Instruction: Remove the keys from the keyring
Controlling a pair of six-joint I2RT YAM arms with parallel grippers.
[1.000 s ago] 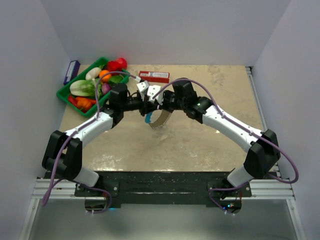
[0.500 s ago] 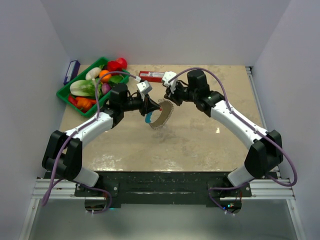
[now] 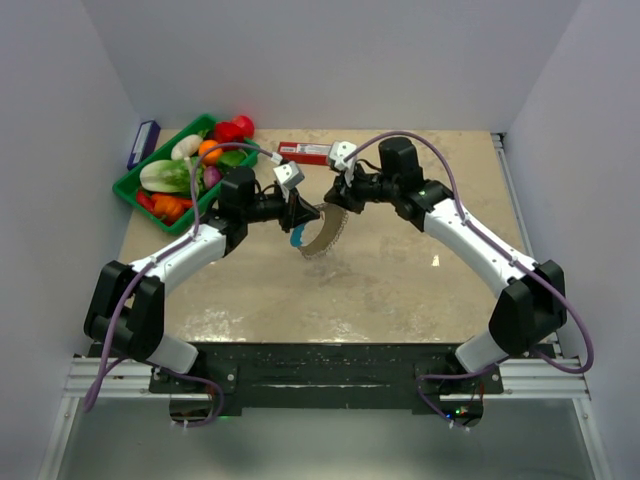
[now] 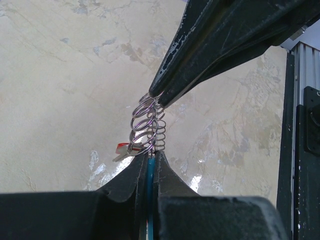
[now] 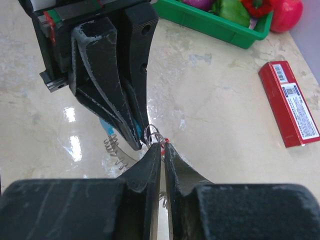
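Keyring (image 3: 322, 232) hangs in the air over the middle of the counter (image 3: 400, 290), a little left of centre, between the two arms. The left claw (image 4: 150, 156) is clenched on the blue section; the left wrist view shows the blue strip pinched between its jaws. The keys (image 4: 146, 125) are strung on the loop as silvery wire rings stacked just above that grip, with one red-tipped key (image 4: 122, 148) sticking out sideways.

Change: a second ago the right claw (image 5: 161, 146) sat tight against the left claw at the ring. Half a second ago it had drawn back toward the far right. Now it is back at the top of the loop, tips touching the uppermost rings. Its jaws stand almost together with a thin slit between them. Whether they pinch a ring or only rest on it cannot be told.

The loop's shape and place barely differ over that second. No loose key shows on the counter.

Judgement: the pull-away probably freed nothing, and the right claw is lining up another try. That try needs a firm pinch on one single key while the left claw holds.
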